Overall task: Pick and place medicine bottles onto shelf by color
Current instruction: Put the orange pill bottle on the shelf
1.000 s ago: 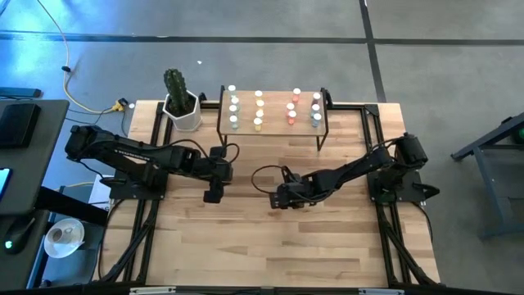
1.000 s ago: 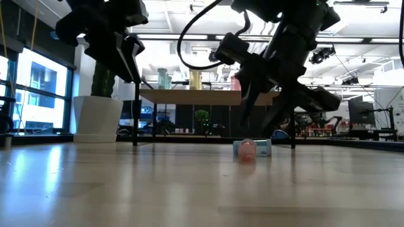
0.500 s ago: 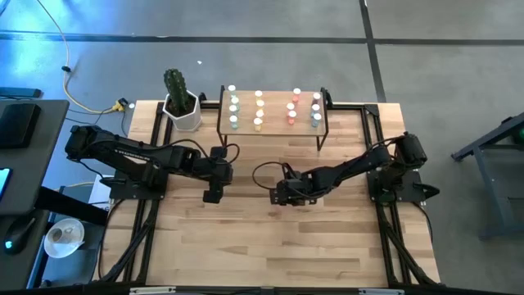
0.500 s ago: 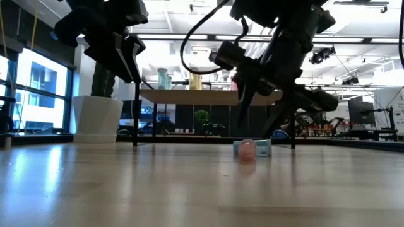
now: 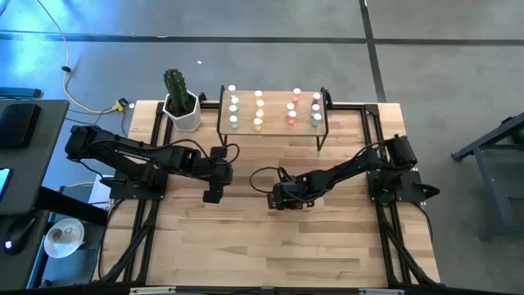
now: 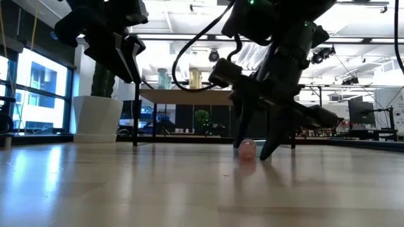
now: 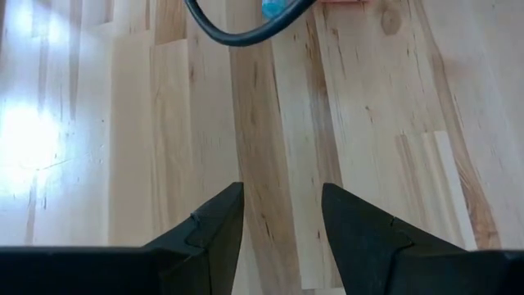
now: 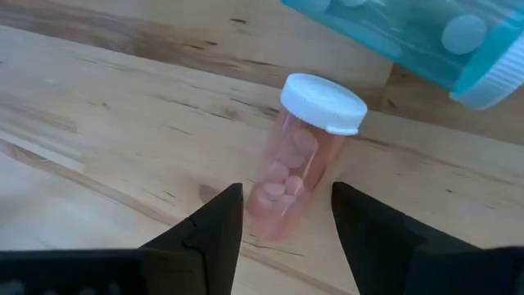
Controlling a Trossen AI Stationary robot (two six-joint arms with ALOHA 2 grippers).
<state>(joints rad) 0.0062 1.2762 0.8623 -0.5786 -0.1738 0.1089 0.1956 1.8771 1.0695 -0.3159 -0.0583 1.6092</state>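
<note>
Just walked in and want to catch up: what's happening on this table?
The robot is sorting small medicine bottles onto the wooden shelf, where most already stand in rows. The right claw is open and lowered over a pink bottle lying on the table, fingers either side, not gripping it. A teal bottle lies just beyond. The left claw hovers over bare tabletop, holding nothing.
</note>
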